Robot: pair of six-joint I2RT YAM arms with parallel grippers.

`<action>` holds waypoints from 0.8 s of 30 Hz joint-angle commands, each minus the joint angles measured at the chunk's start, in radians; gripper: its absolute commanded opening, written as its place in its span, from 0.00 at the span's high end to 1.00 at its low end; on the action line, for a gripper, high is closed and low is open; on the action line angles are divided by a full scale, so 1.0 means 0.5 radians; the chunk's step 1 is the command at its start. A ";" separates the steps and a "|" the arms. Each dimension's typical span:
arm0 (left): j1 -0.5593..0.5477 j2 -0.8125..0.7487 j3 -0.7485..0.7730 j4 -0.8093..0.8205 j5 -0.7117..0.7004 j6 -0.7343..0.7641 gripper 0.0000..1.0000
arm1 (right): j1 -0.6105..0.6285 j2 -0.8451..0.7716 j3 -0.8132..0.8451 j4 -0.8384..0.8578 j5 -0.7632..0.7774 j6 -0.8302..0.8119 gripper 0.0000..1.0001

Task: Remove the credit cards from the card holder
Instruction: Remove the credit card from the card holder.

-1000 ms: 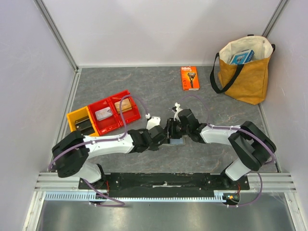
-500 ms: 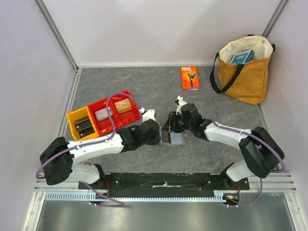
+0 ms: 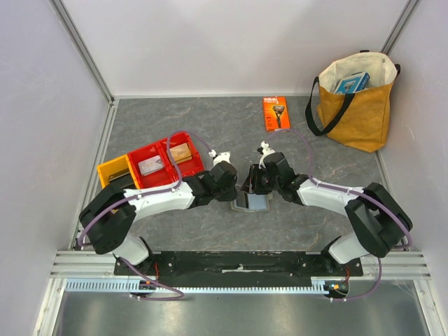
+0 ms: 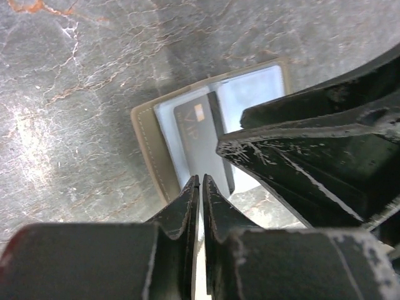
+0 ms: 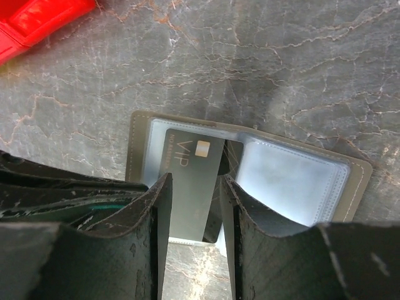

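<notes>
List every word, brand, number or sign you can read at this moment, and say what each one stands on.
"VIP": on the dark card, next to its chip; the card lies in the open wallet.
Orange razor package: there is print, too small to read.
Blue box in the yellow bag: there is print, too small to read.
No other legible text.

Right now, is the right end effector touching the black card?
Cannot tell: right wrist view shows the right end effector straddling the black card, edges hidden.
</notes>
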 commanded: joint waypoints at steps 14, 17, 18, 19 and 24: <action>0.063 0.220 -0.241 0.145 0.045 -0.119 0.98 | -0.076 0.085 -0.178 0.170 -0.100 -0.054 0.59; 0.081 0.207 -0.293 0.182 0.082 -0.150 0.98 | -0.086 0.116 -0.199 0.225 -0.165 -0.042 0.60; 0.084 0.210 -0.305 0.194 0.097 -0.162 0.98 | -0.086 0.134 -0.199 0.240 -0.174 -0.030 0.60; 0.087 0.213 -0.315 0.206 0.106 -0.169 0.98 | -0.089 0.149 -0.205 0.256 -0.186 -0.024 0.62; 0.090 0.217 -0.345 0.234 0.134 -0.193 0.98 | -0.104 0.205 -0.236 0.363 -0.275 0.016 0.67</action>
